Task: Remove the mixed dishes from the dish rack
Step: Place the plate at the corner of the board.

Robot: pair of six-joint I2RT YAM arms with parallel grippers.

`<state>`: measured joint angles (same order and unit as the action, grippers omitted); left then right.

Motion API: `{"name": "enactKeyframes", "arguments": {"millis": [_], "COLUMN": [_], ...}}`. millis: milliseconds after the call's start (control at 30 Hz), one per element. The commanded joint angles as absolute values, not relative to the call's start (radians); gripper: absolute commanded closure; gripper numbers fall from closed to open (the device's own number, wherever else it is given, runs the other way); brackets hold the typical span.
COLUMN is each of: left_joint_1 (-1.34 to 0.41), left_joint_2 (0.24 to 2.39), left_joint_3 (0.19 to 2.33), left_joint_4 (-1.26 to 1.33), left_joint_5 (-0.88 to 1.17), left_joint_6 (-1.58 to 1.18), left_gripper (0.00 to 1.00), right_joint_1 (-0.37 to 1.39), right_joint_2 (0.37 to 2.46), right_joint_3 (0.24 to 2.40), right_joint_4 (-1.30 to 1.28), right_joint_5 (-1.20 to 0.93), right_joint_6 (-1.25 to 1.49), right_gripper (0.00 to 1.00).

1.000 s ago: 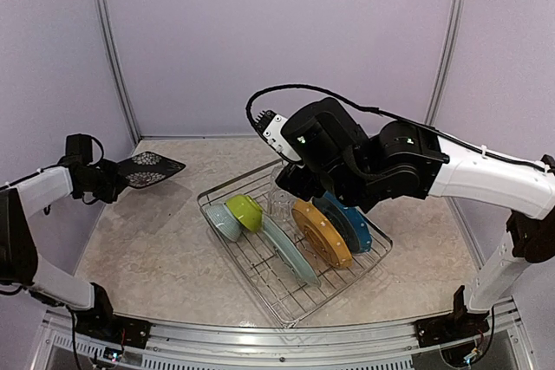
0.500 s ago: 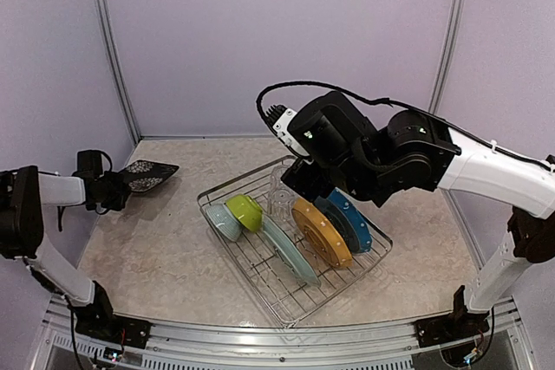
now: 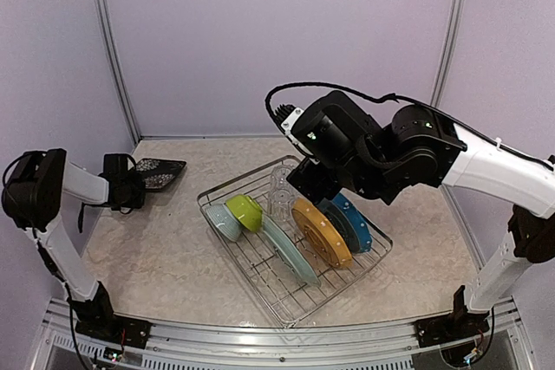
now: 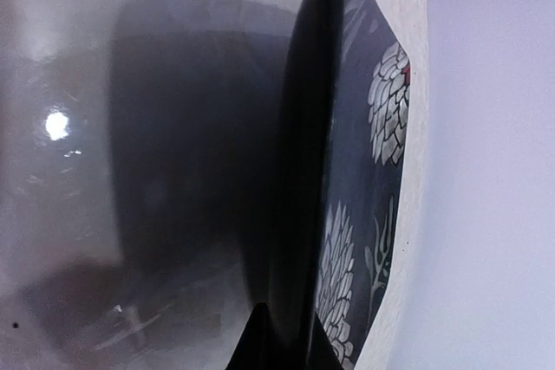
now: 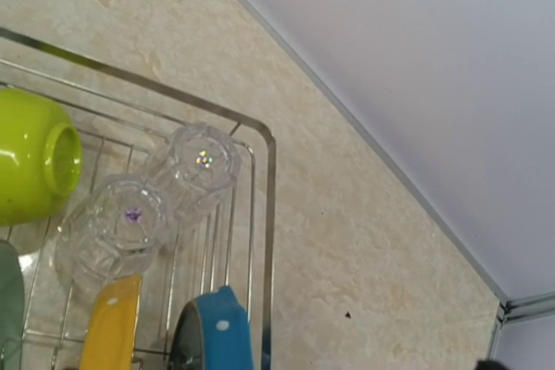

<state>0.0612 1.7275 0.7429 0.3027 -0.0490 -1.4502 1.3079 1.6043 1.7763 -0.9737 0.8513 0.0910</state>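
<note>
I've lowered the black square plate (image 3: 161,172) nearly onto the table (image 3: 173,249), left gripper (image 3: 132,189) clamping it; first dish almost out; right gripper (image 3: 305,181) gapes above the glasses (image 5: 130,218).

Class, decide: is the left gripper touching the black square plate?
Touching. In the left wrist view the rim of the black square plate runs down into the left gripper, whose jaws are shut on it.
</note>
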Motion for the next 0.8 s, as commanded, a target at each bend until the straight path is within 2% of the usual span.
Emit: {"name": "enactKeyframes", "arguments": {"millis": [0, 300, 367, 433, 567, 667, 767], "left_joint_1": [0.037, -0.022, -0.025, -0.029, -0.048, -0.051, -0.049], "left_joint_2": [1.805, 1.839, 1.828, 1.802, 1.732, 1.683, 1.633], "left_joint_3": [0.797, 0.834, 0.844, 0.854, 0.876, 0.873, 0.874], "left_joint_4": [0.351, 0.296, 0.253, 0.196, 0.064, 0.010, -0.043], "left_joint_5": [-0.074, -0.139, -0.142, -0.148, -0.183, -0.185, -0.176], "left_joint_6": [-1.536, -1.604, -1.600, -1.600, -1.590, -1.584, -1.559], "left_gripper": [0.87, 0.75, 0.64, 0.44, 0.22, 0.11, 0.07], "right_joint_1": [1.312, 1.312, 1.312, 1.312, 1.310, 1.310, 1.308], "right_joint_2": [1.585, 1.589, 1.592, 1.590, 1.595, 1.601, 1.605], "right_joint_3": [1.811, 1.810, 1.811, 1.810, 1.822, 1.846, 1.871], "right_joint_4": [-1.018, -1.015, -1.013, -1.011, -1.026, -1.052, -1.084], "right_joint_5": [0.840, 0.833, 0.827, 0.818, 0.794, 0.766, 0.702], "right_joint_6": [0.125, 0.120, 0.118, 0.119, 0.127, 0.144, 0.176], "right_gripper": [0.03, 0.03, 0.03, 0.03, 0.03, 0.03, 0.03]}}
